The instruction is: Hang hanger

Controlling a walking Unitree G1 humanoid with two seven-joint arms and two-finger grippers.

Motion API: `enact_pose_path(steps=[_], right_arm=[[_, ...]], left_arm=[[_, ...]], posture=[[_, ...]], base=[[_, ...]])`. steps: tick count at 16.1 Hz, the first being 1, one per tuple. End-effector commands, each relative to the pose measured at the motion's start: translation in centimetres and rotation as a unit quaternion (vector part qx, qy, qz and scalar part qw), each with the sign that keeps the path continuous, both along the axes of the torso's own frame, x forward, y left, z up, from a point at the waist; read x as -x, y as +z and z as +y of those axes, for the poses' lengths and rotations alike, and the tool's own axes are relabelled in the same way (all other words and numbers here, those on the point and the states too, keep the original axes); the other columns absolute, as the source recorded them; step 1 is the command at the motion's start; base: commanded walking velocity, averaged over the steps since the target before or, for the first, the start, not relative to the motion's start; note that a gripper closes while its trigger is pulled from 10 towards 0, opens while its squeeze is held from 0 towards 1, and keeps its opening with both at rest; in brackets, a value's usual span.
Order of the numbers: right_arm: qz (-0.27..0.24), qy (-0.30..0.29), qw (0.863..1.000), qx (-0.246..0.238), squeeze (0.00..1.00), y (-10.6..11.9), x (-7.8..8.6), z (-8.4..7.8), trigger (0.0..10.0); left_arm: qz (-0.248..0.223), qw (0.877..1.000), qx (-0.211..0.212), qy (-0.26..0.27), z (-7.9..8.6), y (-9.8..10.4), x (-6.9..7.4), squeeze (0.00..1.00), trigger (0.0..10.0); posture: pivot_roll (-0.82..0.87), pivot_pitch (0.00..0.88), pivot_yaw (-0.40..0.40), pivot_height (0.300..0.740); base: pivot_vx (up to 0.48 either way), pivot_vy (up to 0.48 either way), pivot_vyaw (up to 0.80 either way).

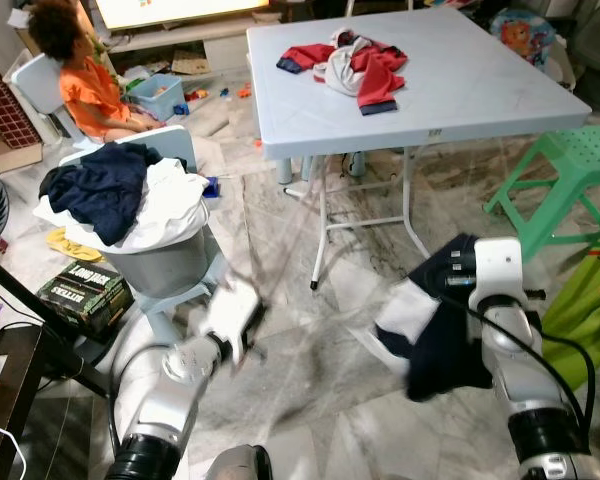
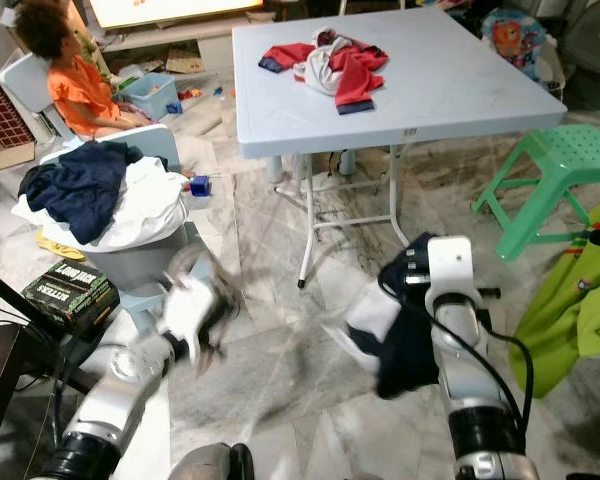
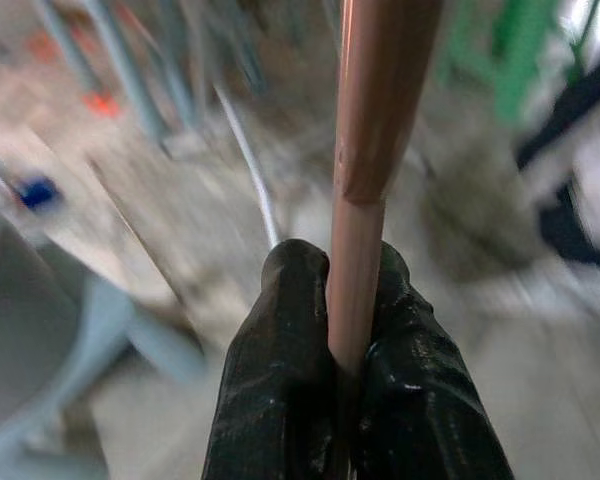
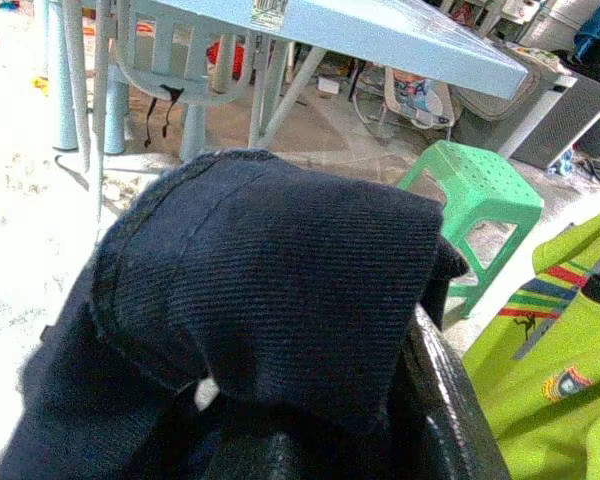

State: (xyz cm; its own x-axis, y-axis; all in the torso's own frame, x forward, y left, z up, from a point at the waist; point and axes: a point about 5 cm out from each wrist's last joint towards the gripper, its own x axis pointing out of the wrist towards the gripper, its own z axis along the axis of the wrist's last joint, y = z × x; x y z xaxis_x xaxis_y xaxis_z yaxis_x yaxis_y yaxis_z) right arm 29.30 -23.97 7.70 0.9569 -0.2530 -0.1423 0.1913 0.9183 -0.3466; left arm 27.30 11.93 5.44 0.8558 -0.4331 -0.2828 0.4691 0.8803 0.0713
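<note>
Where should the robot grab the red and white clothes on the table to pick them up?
Best guess: pinch the raised bunched middle of the red and white clothes, coming straight down from above. The pile lies crumpled on the flat folding table, so the humped folds give the fingers something to close on, while the flat edges would slip.

"LONG JACK BITTERS"; white lettering on the dark box (image 1: 84, 290) by the basket, blurred

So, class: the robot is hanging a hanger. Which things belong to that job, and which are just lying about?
Job:
- hanger rod, gripped in left hand
- navy garment, draped over right hand

Lying about:
- laundry basket
- red clothes on table
- green stool
</note>
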Motion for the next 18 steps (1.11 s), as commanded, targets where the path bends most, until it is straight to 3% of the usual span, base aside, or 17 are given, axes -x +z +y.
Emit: enact_pose_path(steps=[1, 2, 3, 5, 7, 8, 12, 14, 18], right_arm=[[-0.048, 0.011, 0.999, -0.012, 0.0, 1.6, -0.4, 0.4, 10.0], [-0.069, -0.008, 0.994, -0.08, 0.0, 1.9, -0.1, 0.4, 10.0], [-0.074, 0.023, 0.995, -0.068, 0.0, 1.9, 0.4, 0.6, 10.0], [-0.045, 0.047, 0.993, -0.1, 0.0, 1.2, 1.4, 1.2, 10.0], [-0.063, 0.078, 0.99, -0.097, 0.0, 1.7, 2.1, 2.3, 10.0], [-0.06, 0.076, 0.987, -0.126, 0.0, 1.6, 2.4, 3.5, 10.0], [-0.072, 0.044, 0.988, -0.127, 0.0, 1.2, 2.9, 3.7, 10.0], [-0.076, 0.037, 0.987, -0.133, 0.0, 1.3, 2.9, 3.7, 10.0], [-0.091, 0.082, 0.986, -0.11, 0.0, 2.5, 1.9, 4.2, 10.0]], left_arm=[[-0.03, 0.999, 0.016, 0.025, 0.5, 1.0, -0.2, 0.0, 10.0], [-0.055, 0.996, 0.039, 0.056, 0.8, 1.7, -0.5, 0.0, 10.0], [-0.058, 0.993, 0.065, 0.083, 1.1, 2.0, -0.6, 0.0, 10.0], [-0.06, 0.992, 0.065, 0.093, 1.3, 2.0, -0.5, 0.0, 10.0], [-0.052, 0.991, 0.073, 0.102, 1.6, 1.7, -0.1, 0.0, 10.0], [-0.05, 0.99, 0.076, 0.11, 1.8, 1.5, 0.1, 0.0, 10.0], [-0.056, 0.988, 0.078, 0.117, 1.8, 1.7, -0.3, 0.0, 10.0], [-0.06, 0.987, 0.074, 0.129, 2.1, 1.6, -0.2, 0.0, 10.0], [-0.074, 0.985, 0.074, 0.138, 1.9, 1.8, -0.3, 0.0, 10.0]], posture=[[-0.04, 0.0, 0.052, 0.74], [-0.05, 0.0, 0.061, 0.74], [-0.05, 0.0, 0.065, 0.74], [-0.06, 0.0, 0.071, 0.74], [-0.06, 0.0, 0.072, 0.74], [-0.06, 0.0, 0.071, 0.74], [-0.04, 0.0, 0.066, 0.74], [-0.05, 0.0, 0.071, 0.74], [-0.04, 0.0, 0.061, 0.74]], base=[[0.0, 0.0, 0.0], [0.0, 0.0, 0.0], [0.0, 0.0, 0.0], [0.0, 0.0, 0.0], [0.0, 0.0, 0.0], [0.274, 0.0, -0.58], [0.274, 0.0, -0.8], [0.276, 0.0, 0.0], [0.343, 0.0, 0.0]])
